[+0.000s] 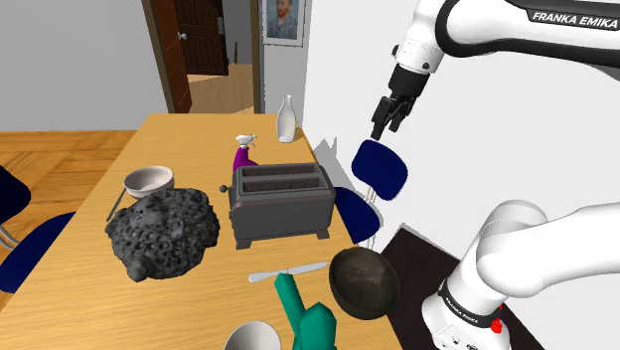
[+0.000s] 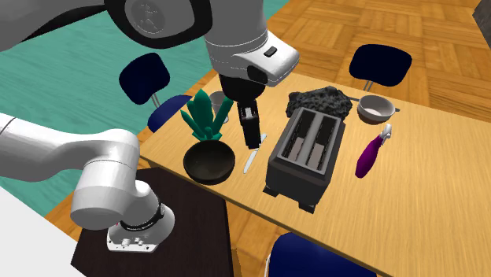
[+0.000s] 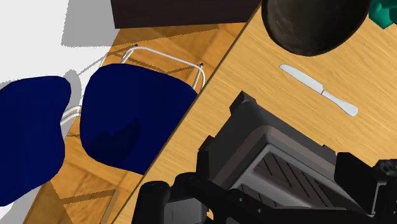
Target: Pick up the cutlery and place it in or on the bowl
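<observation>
**Knife Flat on the Table, Gripper Up High and Empty**

High up in the air, well above the light wooden table (image 1: 79, 288): the all-black two-finger gripper (image 1: 387, 129). Open, with a gap between the two fingers. Nothing in it, and not touching anything.

Down on the table, lying flat: the thin pale grey knife (image 1: 288, 270). Right between the boxy dark grey toaster with two slots (image 1: 281, 204) and the round dark bowl (image 1: 365, 283). Just beside the dark bowl, but with a bit of bare wood in between. Close to the table edge on the side of the robot's stand. Far below the gripper and well apart from it.

Right by the knife and the dark bowl: a spiky green crystal shape (image 1: 303, 313).

On the other side of the toaster: a big lumpy dark grey rock (image 1: 164, 234), with a small white bowl (image 1: 149, 180) just past it.

Near the toaster's far end: a purple spray bottle with a white top (image 1: 242, 154). Farther along the table: a plain white bottle (image 1: 287, 119), standing upright.

Beside the table's long edge, near the toaster: a dark blue chair with thin metal legs (image 3: 137, 118).
</observation>
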Motion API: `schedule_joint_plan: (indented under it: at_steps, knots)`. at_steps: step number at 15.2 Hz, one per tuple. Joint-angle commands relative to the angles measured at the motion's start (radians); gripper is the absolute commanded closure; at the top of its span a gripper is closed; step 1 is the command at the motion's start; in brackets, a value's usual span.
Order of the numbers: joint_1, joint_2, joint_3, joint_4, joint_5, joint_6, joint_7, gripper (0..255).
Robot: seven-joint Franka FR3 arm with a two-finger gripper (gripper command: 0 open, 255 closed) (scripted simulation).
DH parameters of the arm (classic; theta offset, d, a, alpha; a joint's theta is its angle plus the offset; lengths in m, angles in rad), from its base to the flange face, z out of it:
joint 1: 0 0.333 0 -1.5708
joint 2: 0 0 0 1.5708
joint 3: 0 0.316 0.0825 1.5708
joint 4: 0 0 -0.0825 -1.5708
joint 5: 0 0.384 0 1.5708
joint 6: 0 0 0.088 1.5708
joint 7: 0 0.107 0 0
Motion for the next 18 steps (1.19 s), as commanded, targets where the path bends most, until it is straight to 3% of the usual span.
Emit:
schedule_joint_plan:
  at_steps: [1, 18]
  knots:
    - [0.000, 0.000, 0.000, 0.000, 0.000, 0.000, 0.000, 0]
    - [0.204, 0.413, 0.080, -0.116, 0.025, 0.415, -0.276, 0]
